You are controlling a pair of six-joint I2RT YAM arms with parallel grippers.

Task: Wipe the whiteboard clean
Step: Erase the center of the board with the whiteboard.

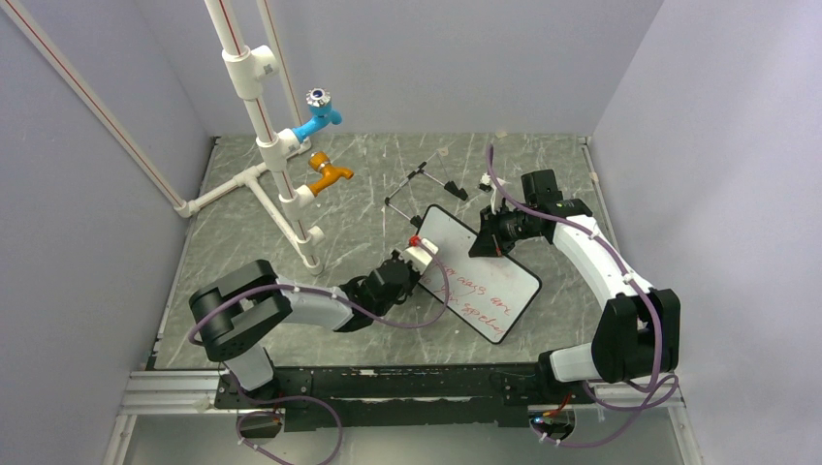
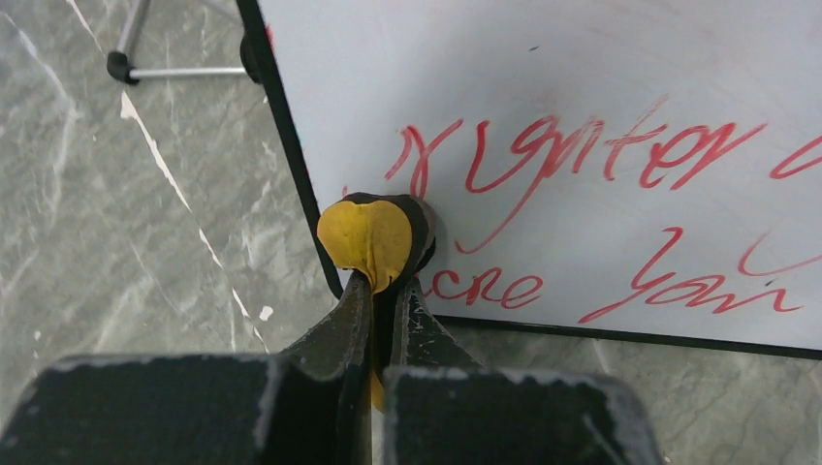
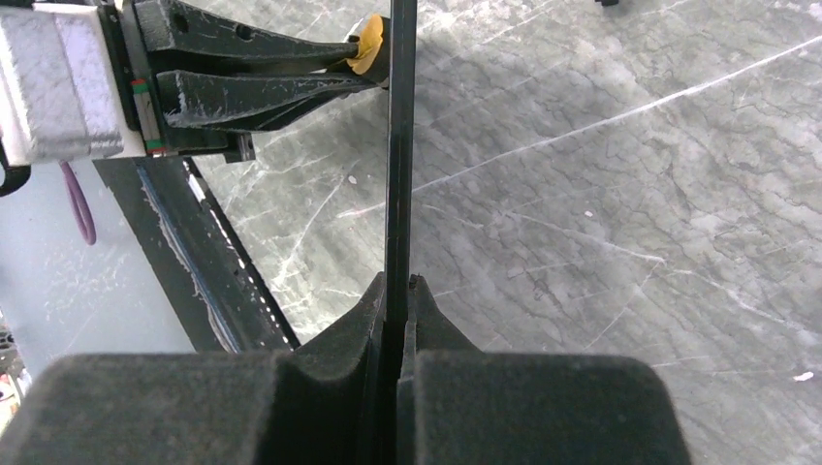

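The whiteboard (image 1: 482, 278) is lifted at a tilt over the marble table, with red handwriting on its lower half. My right gripper (image 1: 488, 242) is shut on its far edge; in the right wrist view the board (image 3: 399, 145) shows edge-on, running up from between the jaws of that gripper (image 3: 397, 283). My left gripper (image 2: 386, 286) is shut on a small yellow-black eraser (image 2: 368, 237). The eraser presses on the whiteboard (image 2: 582, 77) at its left edge, beside the red lines. In the top view the left gripper (image 1: 425, 256) sits at the board's near left side.
A white pipe stand with a blue tap (image 1: 320, 111) and an orange tap (image 1: 330, 174) rises at the back left. The black wire easel (image 1: 422, 189) lies behind the board; one of its feet (image 2: 118, 66) shows left of the board. Walls close in on three sides.
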